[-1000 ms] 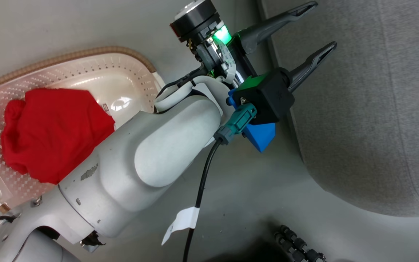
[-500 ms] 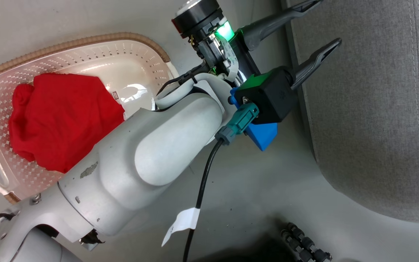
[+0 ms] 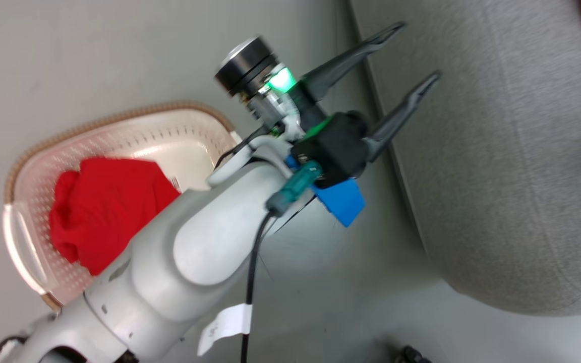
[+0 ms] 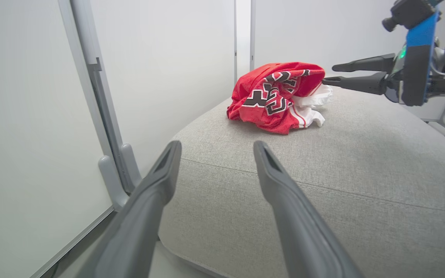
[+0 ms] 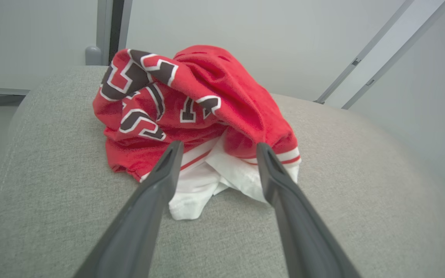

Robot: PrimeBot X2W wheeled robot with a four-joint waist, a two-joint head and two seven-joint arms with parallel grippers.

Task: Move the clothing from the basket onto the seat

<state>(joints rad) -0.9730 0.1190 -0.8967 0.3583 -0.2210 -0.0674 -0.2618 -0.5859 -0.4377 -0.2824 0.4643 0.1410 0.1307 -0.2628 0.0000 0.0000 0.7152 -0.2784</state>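
Basket point(image 3: 119, 115) far left, plain red top point(image 3: 109, 212) inside. Left gripper point(image 3: 419, 50) in middle, jaws wide, empty, by seat point(image 3: 497, 201) edge. Jersey point(image 5: 207, 88) lying on seat. Right gripper point(image 5: 218, 146) at it, jaws apart, not pinching. Halfway imo. Next: reach into basket, grab red top.

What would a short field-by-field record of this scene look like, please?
jersey: crumpled on the seat, lettering showing
white trim: on the side facing the right gripper
plain red garment: in the basket
basket: on the floor, apart from the seat
left gripper: open, empty, pointing at the seat's edge
right gripper: open, fingertips at the white trim; contact unclear
task left: plain red garment not yet on the seat
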